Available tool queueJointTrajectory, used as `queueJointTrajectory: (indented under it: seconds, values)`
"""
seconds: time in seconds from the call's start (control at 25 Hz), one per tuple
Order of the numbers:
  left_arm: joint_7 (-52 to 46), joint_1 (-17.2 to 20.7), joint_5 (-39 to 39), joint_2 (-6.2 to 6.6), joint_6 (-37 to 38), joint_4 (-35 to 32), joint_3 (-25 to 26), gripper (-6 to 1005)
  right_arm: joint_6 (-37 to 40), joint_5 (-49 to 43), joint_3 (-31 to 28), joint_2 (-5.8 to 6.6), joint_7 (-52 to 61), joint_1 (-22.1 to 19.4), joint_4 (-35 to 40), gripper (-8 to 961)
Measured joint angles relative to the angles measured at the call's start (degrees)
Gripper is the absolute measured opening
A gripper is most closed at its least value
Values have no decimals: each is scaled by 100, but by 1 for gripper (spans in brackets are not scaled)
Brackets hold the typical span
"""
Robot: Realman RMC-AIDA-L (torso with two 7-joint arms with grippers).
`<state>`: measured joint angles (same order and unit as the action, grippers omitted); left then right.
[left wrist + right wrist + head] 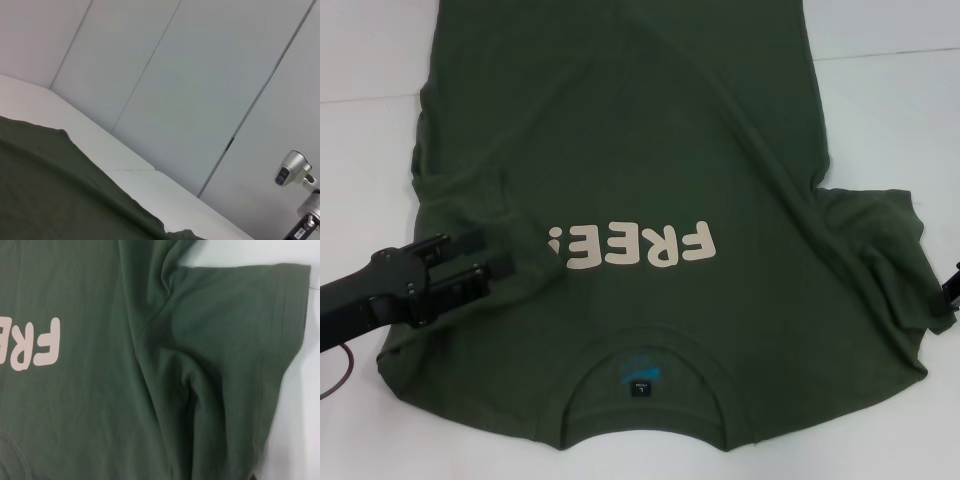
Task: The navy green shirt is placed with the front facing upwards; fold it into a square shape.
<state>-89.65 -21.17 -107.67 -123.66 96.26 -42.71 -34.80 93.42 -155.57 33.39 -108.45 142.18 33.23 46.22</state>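
The navy green shirt lies front up on the white table, with its collar and black label at the near edge. Cream "FREE!" lettering crosses the chest. My left gripper reaches in from the left and hovers well above the left sleeve, which lies bunched inward, its fold touching the end of the lettering. The right sleeve spreads out, wrinkled, and takes up about half of the right wrist view. Only a sliver of my right gripper shows, by that sleeve's outer edge. The left wrist view looks across the shirt.
White table surface shows on both sides of the shirt and beyond it. A thin cable loops at the near left. In the left wrist view, grey wall panels stand behind the table and a camera on a stand is off to one side.
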Motion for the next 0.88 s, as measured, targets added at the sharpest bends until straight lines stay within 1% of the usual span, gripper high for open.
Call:
queueJointTrajectory:
  seconds: [0.2,0.56,0.88]
  values:
    - [0,-18,0,0,-3,0,0,720,39,-4,1,-1,2,2,24,16]
    - [-2,-36,1,0,-12,0,1,720,323,27,-44,23,34,35,216,18]
    - [-44,-38,1,1,-12,0,9,720,595,38,-68,7,63,238,438,20]
